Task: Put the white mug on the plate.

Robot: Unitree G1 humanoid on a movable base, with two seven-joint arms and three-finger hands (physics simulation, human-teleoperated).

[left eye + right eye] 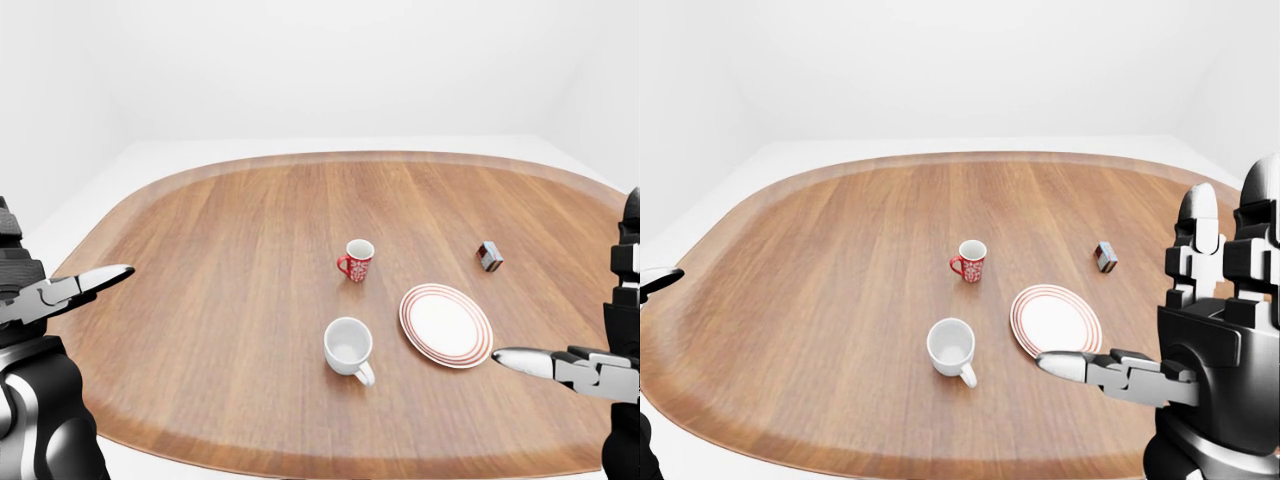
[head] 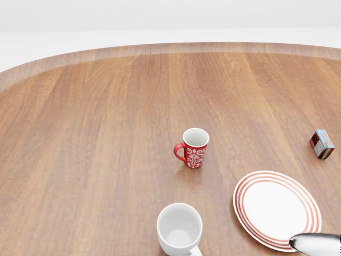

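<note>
Brown, wood-grained, oval: a large table [image 1: 230, 300] under plain white walls, filling most of every view. At the left edge of the left-eye view, the robot's left hand [image 1: 45, 295], black and grey, raised beside the table's left rim, one pale pointed finger [image 1: 100, 277] stretched toward the right, nothing held; released, fingers spread. Toward the middle of the table, a plain white ceramic mug [image 1: 349, 348], upright, mouth open upward, handle turned toward the bottom right of the view, resting on bare wood and touched by neither hand. Above it in the view and well apart, a red mug with white pattern and white inside [image 1: 356, 260], also upright, handle pointing left. Just right of the white mug, near but not touching, a round white plate with red rings at its rim [image 1: 479, 345], lying flat, nothing on it. Higher and further right, a small dark box with red and pale faces [image 1: 489, 257], alone on the wood. At the right edge, the robot's right hand [image 1: 1215, 330], black and grey blocks, held up beside the table; one silver-tipped finger [image 1: 1070, 366] extended leftward, its tip over the plate's lower left rim in the right-eye view, the other fingers upright and apart. Open, gripping nothing. Same fingertip visible as a silver point at the bottom right corner of the head view.
</note>
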